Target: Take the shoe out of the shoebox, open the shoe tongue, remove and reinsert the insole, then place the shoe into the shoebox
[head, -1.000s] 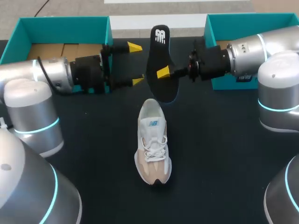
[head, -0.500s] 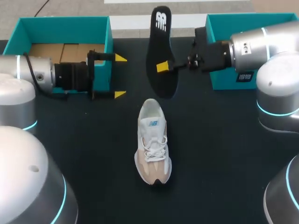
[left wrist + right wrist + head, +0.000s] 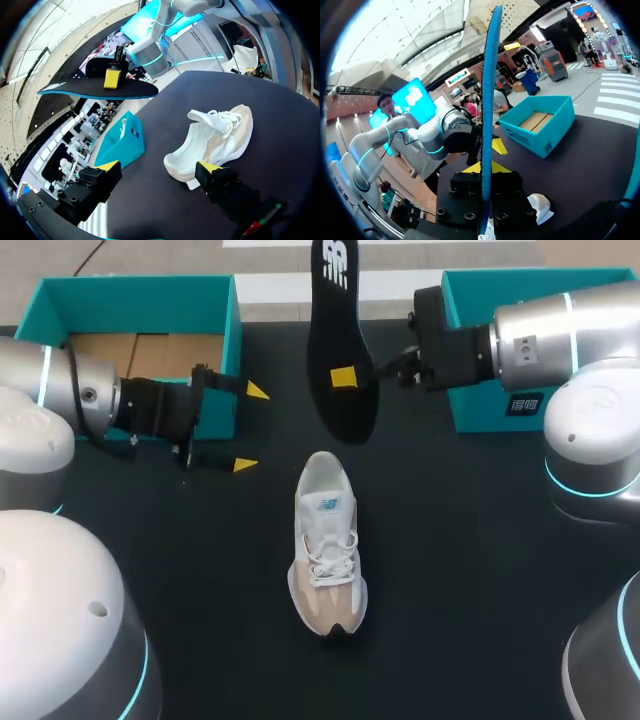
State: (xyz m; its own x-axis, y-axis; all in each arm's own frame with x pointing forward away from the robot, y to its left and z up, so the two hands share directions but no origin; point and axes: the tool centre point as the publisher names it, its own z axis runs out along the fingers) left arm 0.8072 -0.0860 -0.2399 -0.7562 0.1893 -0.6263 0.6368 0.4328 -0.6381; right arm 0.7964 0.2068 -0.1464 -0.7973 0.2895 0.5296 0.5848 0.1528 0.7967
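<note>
Head view: the black insole with a blue underside [image 3: 340,350] is cut off at its far tip by the frame edge, and it hides the rear finger of the right end effector [image 3: 345,380], so only one yellow tip shows against its face. The right arm covers part of the second teal box [image 3: 520,280], whose inside can be seen only in part. The teal cardboard shoebox [image 3: 140,295] lies at the far left, its near wall partly masked by the left arm.

Right wrist view: the insole [image 3: 489,100] appears edge-on as a thin blue strip, so its face cannot be read. The white and beige lace-up shoe [image 3: 540,207] is mostly hidden beneath the end effector's body. The shoebox [image 3: 540,125] stands beyond, open side up.

Right end effector [image 3: 485,167]: clamped on the insole from both sides near its middle, holding it on edge in the air above the black worktop [image 3: 480,570], beyond the shoe's heel and apart from it.

Left end effector [image 3: 250,428]: fingers spread wide, holding nothing, just to the right of the shoebox and well apart from the insole. Left wrist view: its own fingers [image 3: 159,167] frame the shoe [image 3: 215,137] without touching it; the insole [image 3: 95,89] hangs beyond.

Shoe [image 3: 328,545]: upright on its sole at mid-worktop, outside both boxes, laced, toe towards the robot.
</note>
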